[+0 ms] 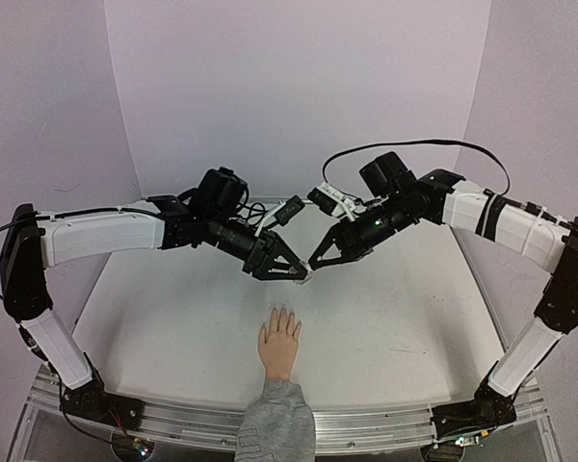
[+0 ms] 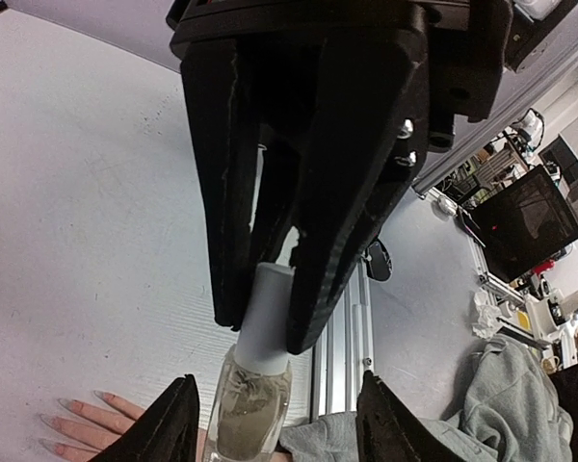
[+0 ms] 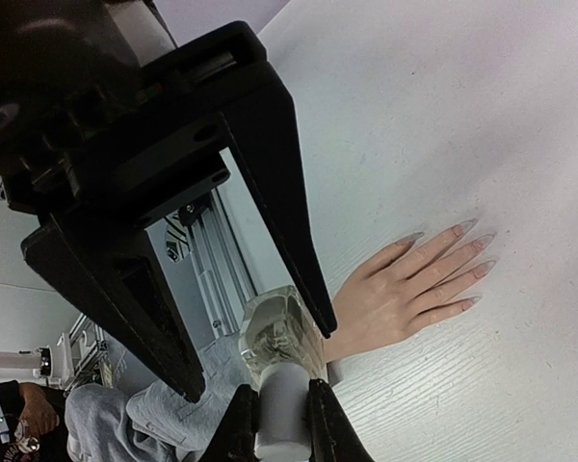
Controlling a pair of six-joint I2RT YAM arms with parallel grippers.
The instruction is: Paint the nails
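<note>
A small clear bottle (image 2: 250, 409) with a white cap (image 2: 265, 322) hangs in the air above the white table. My right gripper (image 3: 281, 390) is shut on the cap (image 3: 284, 423). My left gripper (image 2: 277, 380) is open, its two fingers on either side of the glass body (image 3: 284, 332) with a gap on each side. In the top view the two grippers meet tip to tip, left (image 1: 294, 271) and right (image 1: 318, 262). Below them a flesh-coloured hand (image 1: 279, 345) lies flat, fingers spread. Its pale nails (image 3: 472, 241) (image 2: 53, 423) point away from the grey sleeve (image 1: 277, 423).
An aluminium rail (image 1: 385, 423) runs along the table's near edge, where both arm bases are bolted. Pale purple walls (image 1: 299, 87) close the back and sides. Cables loop above the right arm (image 1: 414, 144).
</note>
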